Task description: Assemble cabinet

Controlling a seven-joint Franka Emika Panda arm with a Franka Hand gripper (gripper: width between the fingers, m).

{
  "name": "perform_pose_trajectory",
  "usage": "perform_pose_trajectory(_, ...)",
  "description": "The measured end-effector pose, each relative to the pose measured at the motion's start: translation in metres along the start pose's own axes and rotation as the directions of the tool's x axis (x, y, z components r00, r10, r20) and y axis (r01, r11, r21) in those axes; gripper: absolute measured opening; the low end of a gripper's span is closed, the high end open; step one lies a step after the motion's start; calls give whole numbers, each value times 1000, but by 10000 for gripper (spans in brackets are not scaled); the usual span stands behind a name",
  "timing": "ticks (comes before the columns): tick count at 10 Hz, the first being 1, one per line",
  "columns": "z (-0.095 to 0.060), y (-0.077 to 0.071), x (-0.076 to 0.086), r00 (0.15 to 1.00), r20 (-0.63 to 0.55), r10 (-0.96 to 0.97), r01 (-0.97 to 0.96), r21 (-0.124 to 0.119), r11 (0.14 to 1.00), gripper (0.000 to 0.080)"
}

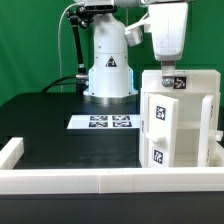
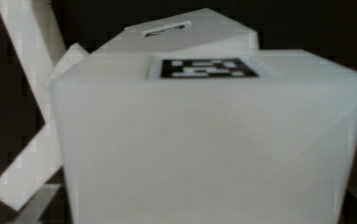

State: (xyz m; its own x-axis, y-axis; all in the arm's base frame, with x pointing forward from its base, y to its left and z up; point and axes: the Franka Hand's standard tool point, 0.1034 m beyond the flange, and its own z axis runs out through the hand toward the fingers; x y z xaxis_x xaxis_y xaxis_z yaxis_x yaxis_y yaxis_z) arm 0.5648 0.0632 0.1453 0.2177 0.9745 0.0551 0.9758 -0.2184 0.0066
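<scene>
The white cabinet body [image 1: 182,130] stands upright at the exterior view's right, with marker tags on its front. A small tagged white block [image 1: 176,85] lies on its top. My gripper [image 1: 170,74] reaches straight down onto that block. Its fingers are short light-grey stubs, and how the jaws stand does not show. In the wrist view a large white block with a tag on top [image 2: 210,140] fills the picture and hides the fingertips. A thin white panel [image 2: 33,130] slants beside it, and another tagged white part [image 2: 184,30] lies behind.
The marker board [image 1: 105,122] lies flat on the black table in front of the robot base [image 1: 108,72]. A long low white border wall [image 1: 90,181] runs along the front and up the exterior view's left side.
</scene>
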Motion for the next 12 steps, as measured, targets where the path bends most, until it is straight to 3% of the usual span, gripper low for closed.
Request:
perform_pose_trajectory(3, 0, 0, 0, 990, -1, 140, -140, 0, 990, 561)
perform_pose_trajectory(7, 0, 0, 0, 897, 0, 441, -441, 1, 897, 563)
perform_pose_trajectory(8, 0, -1, 0, 852, -1, 523, -523, 2, 852, 563)
perform_pose_trajectory(12, 1, -7, 10, 480, -31, 877, -877, -6, 480, 563)
